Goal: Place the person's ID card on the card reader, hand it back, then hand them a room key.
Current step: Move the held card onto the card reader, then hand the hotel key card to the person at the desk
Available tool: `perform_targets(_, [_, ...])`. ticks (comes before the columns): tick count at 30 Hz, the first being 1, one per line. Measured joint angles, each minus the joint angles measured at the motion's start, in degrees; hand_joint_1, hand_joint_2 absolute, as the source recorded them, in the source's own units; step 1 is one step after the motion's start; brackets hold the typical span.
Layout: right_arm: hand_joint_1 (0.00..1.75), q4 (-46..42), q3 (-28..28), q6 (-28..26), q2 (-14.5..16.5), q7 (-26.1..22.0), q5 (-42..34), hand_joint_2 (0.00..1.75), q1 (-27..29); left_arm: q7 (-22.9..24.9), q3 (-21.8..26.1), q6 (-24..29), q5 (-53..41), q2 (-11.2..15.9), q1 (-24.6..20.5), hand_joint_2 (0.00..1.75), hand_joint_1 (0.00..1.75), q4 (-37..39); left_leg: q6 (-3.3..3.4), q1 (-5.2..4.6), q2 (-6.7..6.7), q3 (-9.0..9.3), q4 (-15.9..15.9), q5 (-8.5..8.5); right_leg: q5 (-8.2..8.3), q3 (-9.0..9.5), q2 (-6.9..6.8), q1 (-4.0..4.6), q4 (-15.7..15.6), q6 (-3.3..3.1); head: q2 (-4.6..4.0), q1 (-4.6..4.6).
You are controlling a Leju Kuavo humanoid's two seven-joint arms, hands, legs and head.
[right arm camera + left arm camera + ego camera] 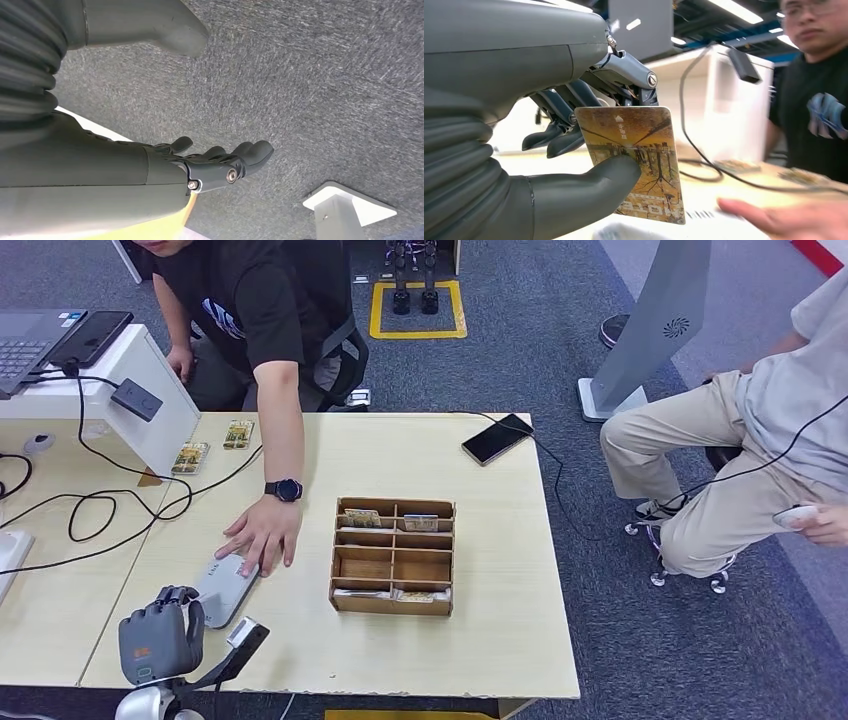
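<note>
My left hand (pixel 162 636) is low at the table's front left corner, just short of the grey card reader (pixel 226 589). In the left wrist view this hand (pixel 589 130) pinches a card (pixel 636 160) with a brown picture, thumb on its face and fingers behind it. A person's hand (pixel 262 531) rests on the far end of the reader, and its fingers (pixel 769 217) reach in toward the card. A cardboard tray (pixel 393 556) with several compartments stands mid-table and holds room key cards (pixel 362 517). My right hand (pixel 220 162) hangs over the carpet, fingers apart, holding nothing.
A person in black leans over the far edge of the table (pixel 500 640). A second seated person (pixel 760 440) is at the right. A phone (pixel 497 438) on a cable lies at the back. Two cards (pixel 238 433) and black cables (pixel 90 510) lie at the left.
</note>
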Motion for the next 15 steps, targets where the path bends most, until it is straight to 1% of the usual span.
perform_targets(6, [0.0,0.28,0.0,0.01,0.0,0.08,0.69,1.75,0.0,5.43,-4.69,0.2,-0.28,0.86,0.56,1.75,1.75,3.08,0.0,-0.01,-0.02,0.02,0.0,0.0,0.0,0.03,-0.02,0.0,0.0,0.0,0.0,0.0])
perform_targets(11, [0.0,0.58,0.0,0.02,0.0,-0.43,0.34,1.75,0.0,10.81,-9.88,0.37,0.0,2.9,0.64,1.75,1.75,6.11,0.0,0.0,-0.02,0.09,0.0,0.0,-0.01,0.11,-0.03,0.0,0.0,-0.01,0.0,0.0])
perform_targets(15, [0.0,0.81,0.0,0.02,0.0,-0.54,-0.31,1.75,0.0,12.61,-12.86,0.38,-0.24,4.35,0.64,1.75,1.75,8.08,0.0,0.0,-0.02,0.2,-0.03,0.0,-0.03,0.23,-0.03,0.0,0.0,-0.03,0.0,0.0])
